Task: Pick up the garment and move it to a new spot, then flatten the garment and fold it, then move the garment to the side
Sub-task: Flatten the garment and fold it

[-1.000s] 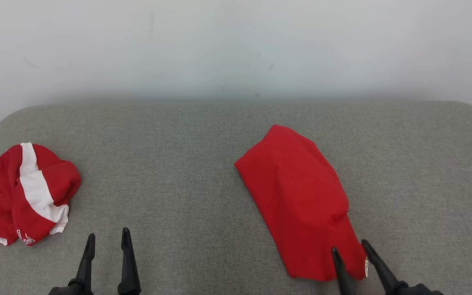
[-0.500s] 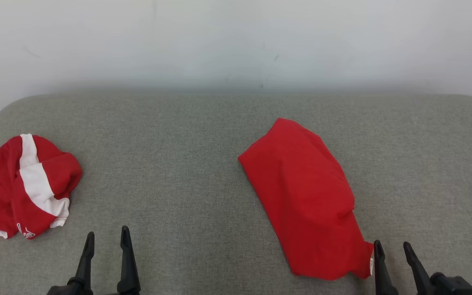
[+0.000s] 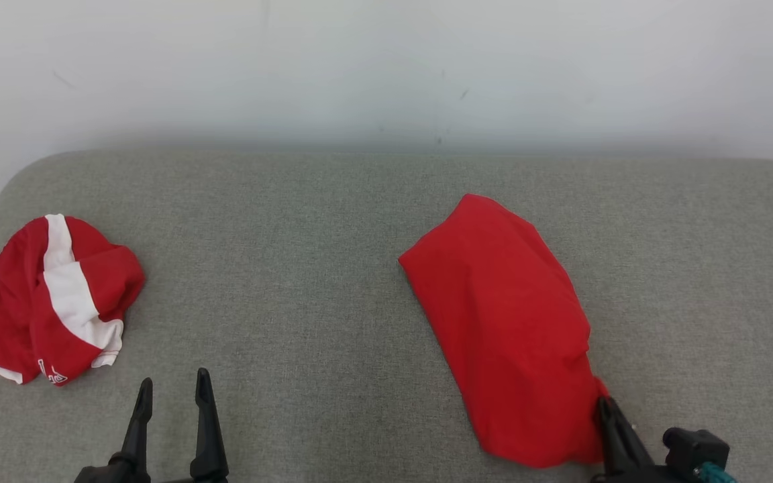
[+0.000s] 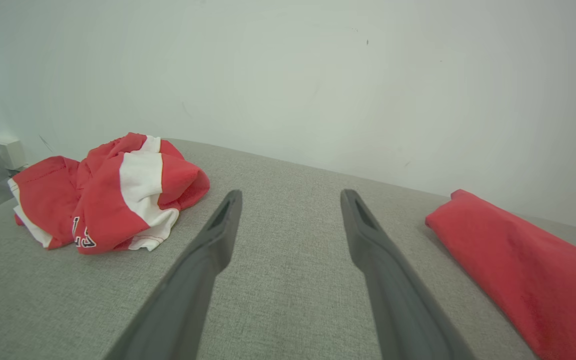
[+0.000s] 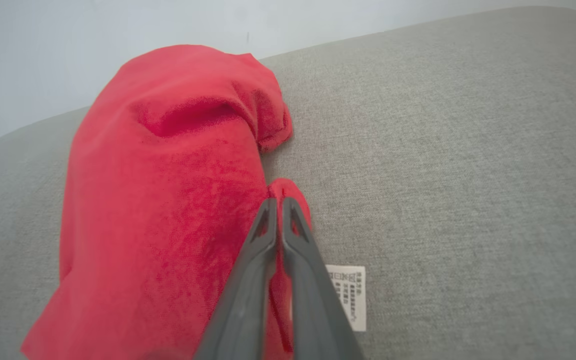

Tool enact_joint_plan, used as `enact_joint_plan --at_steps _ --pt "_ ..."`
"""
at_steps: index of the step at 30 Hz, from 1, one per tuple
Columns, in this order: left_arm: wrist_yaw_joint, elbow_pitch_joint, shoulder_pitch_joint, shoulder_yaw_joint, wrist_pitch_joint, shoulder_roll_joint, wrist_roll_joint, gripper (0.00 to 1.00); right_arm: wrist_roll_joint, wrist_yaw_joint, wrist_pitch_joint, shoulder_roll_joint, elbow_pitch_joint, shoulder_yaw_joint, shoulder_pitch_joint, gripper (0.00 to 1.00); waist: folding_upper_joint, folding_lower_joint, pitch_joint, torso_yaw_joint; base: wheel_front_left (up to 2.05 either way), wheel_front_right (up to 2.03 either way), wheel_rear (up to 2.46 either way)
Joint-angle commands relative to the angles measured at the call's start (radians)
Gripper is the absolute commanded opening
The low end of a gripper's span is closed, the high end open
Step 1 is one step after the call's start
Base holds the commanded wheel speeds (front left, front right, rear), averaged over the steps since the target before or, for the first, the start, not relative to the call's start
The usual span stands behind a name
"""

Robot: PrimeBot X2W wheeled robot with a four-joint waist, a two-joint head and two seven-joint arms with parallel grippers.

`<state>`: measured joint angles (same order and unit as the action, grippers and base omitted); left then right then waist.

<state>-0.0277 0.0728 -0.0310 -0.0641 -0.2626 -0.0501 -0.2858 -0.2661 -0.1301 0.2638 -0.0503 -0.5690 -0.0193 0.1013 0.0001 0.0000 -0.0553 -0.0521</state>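
A folded plain red garment [image 3: 504, 322] lies slanted on the grey padded surface [image 3: 292, 268], right of centre. My right gripper [image 3: 604, 406] is at its near right corner, shut on a fold of the red cloth [image 5: 168, 200]; the right wrist view shows the two fingers pressed together [image 5: 278, 202] with cloth pinched between them. A white care label [image 5: 349, 295] lies flat beside the fingers. My left gripper [image 3: 172, 389] stands open over bare surface at the lower left, its fingers [image 4: 290, 195] apart with nothing between them.
A crumpled red-and-white garment [image 3: 51, 298] [image 4: 113, 200] sits at the surface's left end, also seen left of my left fingers. A pale wall [image 3: 386, 67] backs the surface. Bare grey padding lies between the two garments.
My right gripper, open beside the garment's near corner half a second ago, has closed on the cloth's edge. The head camera shifted slightly. The left gripper stayed put.
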Motion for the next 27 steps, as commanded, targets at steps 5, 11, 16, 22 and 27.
enact_joint_plan --at_steps 5,11,16,22,27 --pt "-0.008 -0.008 -0.005 -0.001 -0.003 0.000 -0.004 1.00 0.030 -0.001 0.001 -0.014 0.093 0.072 0.030 0.00 -0.0001 0.0000 0.003 0.007 0.00 0.00 0.00" --pt "-0.014 -0.012 -0.003 -0.003 -0.003 0.000 -0.011 1.00 0.040 -0.001 0.001 -0.016 0.259 0.214 0.031 0.00 -0.0001 0.0000 -0.004 0.022 0.00 0.00 0.00" --pt "-0.016 -0.011 0.003 -0.013 -0.003 0.000 -0.018 1.00 0.053 -0.001 0.001 -0.032 0.308 0.328 -0.002 0.00 -0.0001 0.0000 -0.009 0.022 0.00 0.00 0.00" --pt "-0.020 -0.007 0.010 -0.021 -0.003 0.000 -0.023 1.00 0.042 -0.001 0.001 -0.025 0.301 0.403 -0.016 0.00 -0.0001 0.0000 -0.011 0.012 0.00 0.00 0.00" --pt "-0.018 -0.002 0.001 -0.018 -0.003 0.000 -0.024 1.00 0.021 -0.001 0.001 -0.015 0.347 0.304 0.013 0.00 -0.0001 0.0000 -0.002 0.009 0.00 0.00 0.00"
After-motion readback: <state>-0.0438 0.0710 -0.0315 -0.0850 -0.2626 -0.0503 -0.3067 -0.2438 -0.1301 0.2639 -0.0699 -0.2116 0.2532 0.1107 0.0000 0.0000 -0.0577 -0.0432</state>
